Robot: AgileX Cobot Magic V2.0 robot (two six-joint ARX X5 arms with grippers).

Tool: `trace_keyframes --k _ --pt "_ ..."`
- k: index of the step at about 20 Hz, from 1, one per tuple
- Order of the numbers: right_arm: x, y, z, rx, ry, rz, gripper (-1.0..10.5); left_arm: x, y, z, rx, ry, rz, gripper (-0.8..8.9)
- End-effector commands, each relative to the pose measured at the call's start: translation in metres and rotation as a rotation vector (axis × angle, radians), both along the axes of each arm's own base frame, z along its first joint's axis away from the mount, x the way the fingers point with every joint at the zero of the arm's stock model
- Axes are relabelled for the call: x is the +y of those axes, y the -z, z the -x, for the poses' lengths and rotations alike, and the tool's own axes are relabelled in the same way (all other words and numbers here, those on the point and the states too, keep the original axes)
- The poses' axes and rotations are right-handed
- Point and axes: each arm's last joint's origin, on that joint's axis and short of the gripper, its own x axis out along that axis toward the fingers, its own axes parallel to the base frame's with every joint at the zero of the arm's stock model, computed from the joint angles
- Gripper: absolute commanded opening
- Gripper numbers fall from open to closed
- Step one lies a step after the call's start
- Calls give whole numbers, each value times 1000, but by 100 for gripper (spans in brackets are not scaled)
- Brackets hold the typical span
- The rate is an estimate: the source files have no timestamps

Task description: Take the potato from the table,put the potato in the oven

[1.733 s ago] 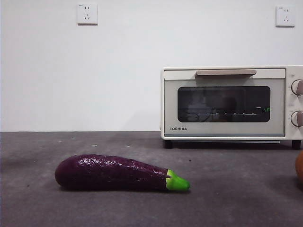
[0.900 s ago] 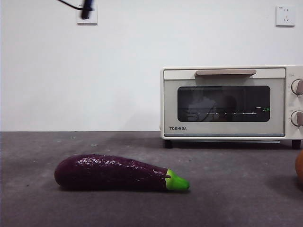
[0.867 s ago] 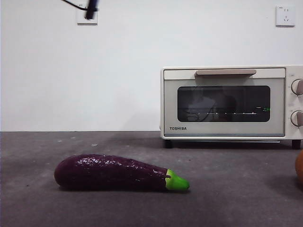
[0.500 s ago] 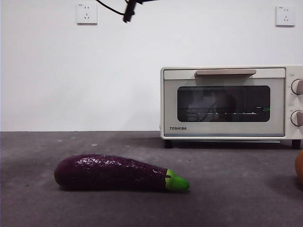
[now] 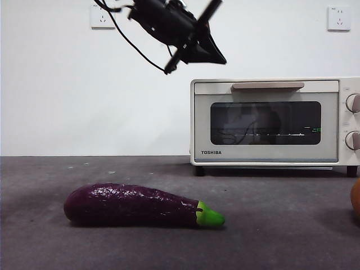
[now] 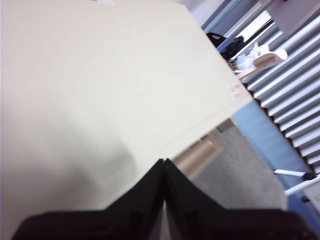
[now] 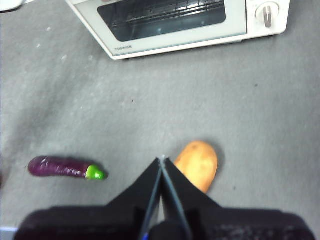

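Note:
The orange-brown potato lies on the dark grey table; in the front view only its edge shows at the far right. The cream oven stands at the back right with its door closed. My left gripper hangs shut in the air just above the oven's upper left corner. Its wrist view shows the tips over the oven's cream top and beige handle. My right gripper is shut and empty, high above the table, close beside the potato in its view.
A long purple eggplant with a green stem lies on the table at the front left, also in the right wrist view. Wall sockets sit high on the white wall behind the oven.
A dark arm has come in from the top left and swung right and down towards the oven's upper left corner. Eggplant, potato and oven have not moved.

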Motion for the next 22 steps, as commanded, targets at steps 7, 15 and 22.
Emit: trace_keyframes --k 7,15,22 --pt "-2 1 -35 40 -15 21 1 -47 23 3 -255 82 -264 -5" --pt "-2 6 -49 89 -19 22 1 -69 24 20 -416 92 -425 -6" --pt "-2 6 -49 87 -23 27 1 -67 26 18 -409 90 -436 -6"
